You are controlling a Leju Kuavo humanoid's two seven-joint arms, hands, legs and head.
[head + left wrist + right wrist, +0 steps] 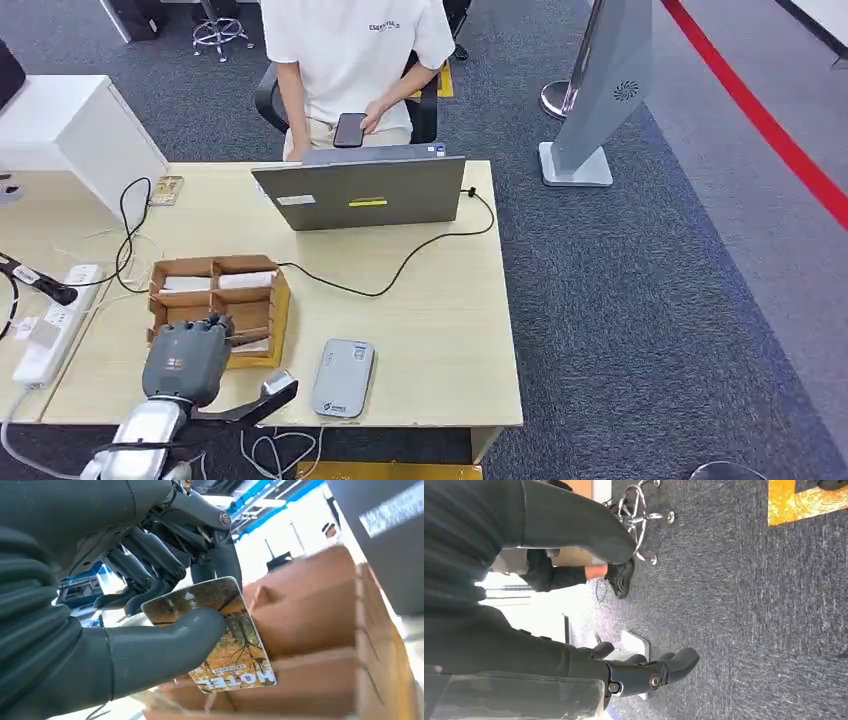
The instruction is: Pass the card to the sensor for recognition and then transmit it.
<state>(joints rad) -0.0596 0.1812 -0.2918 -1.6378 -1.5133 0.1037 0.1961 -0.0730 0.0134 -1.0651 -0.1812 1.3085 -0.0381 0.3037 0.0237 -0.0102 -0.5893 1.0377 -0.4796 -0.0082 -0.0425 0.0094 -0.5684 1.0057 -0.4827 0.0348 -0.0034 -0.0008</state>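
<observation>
Left robot hand [165, 610] pinches card [220, 635] between thumb and fingers over cardboard box [262, 310]; grey sensor [343, 377] at box's 4 o'clock on surface [440, 330]; right robot hand [644, 672] hangs above carpet, fingers apart, holding nothing.

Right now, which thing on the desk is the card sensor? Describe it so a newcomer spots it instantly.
Start at the light wooden desk with the grey laptop at its far side. Come to the near edge: right of the brown cardboard divider box lies the card sensor, a flat grey rounded-corner pad. It lies alone on bare wood, the only smooth grey slab near the left hand.
</observation>
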